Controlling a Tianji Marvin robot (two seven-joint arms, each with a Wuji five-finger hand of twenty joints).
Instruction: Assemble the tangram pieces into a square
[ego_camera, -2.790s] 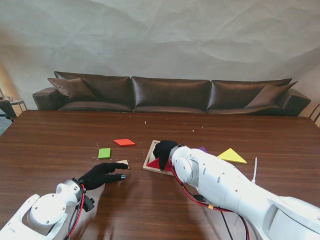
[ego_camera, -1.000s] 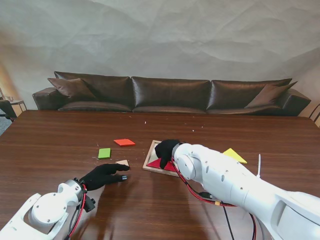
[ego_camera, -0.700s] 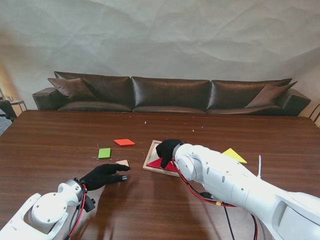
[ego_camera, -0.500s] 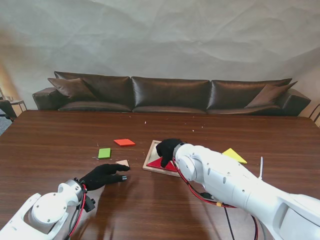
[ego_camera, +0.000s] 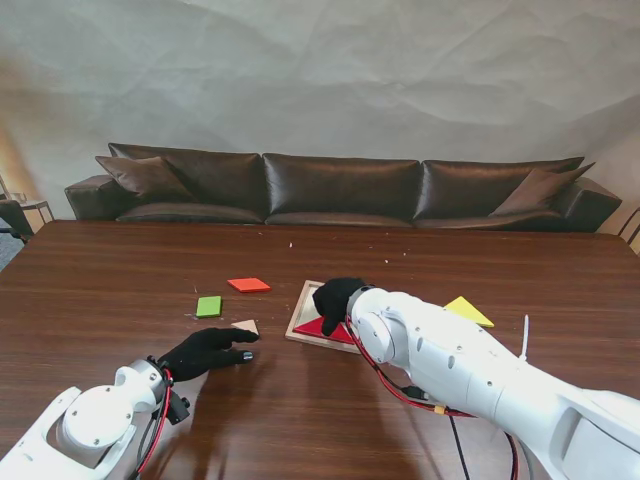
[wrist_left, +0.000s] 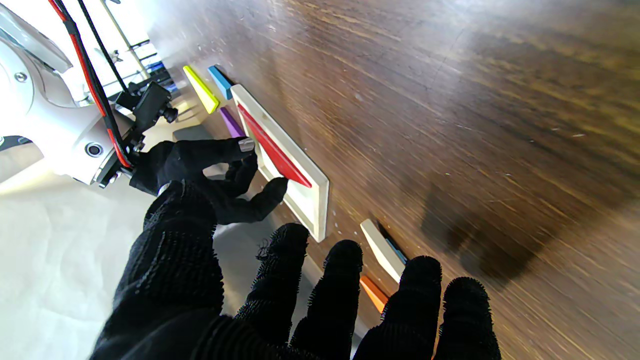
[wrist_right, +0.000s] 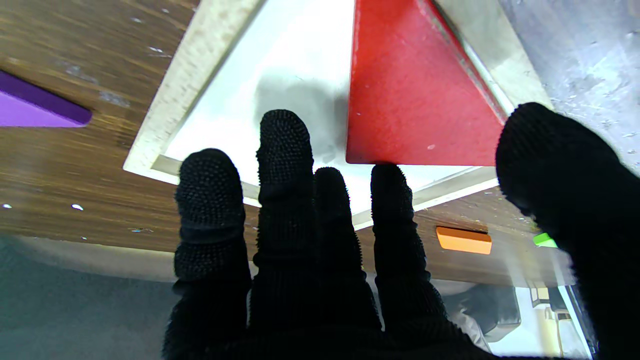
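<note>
The stand view looks down over the dark wooden desk (ego_camera: 120, 280); both close wrist views share the pale wooden square tray (ego_camera: 300, 310) (wrist_left: 305, 200) (wrist_right: 190, 75).

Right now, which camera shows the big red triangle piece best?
The right wrist view: the red triangle piece is large in it, lying flat in the wooden tray. The left wrist view shows it edge-on; in the stand view the right hand partly hides it.

Both arms (ego_camera: 470, 365) are glossy white rounded shells with red and black cables (ego_camera: 385, 385) along them. Black knit gloves cover the left hand (ego_camera: 205, 350) and right hand (ego_camera: 335, 297).
</note>
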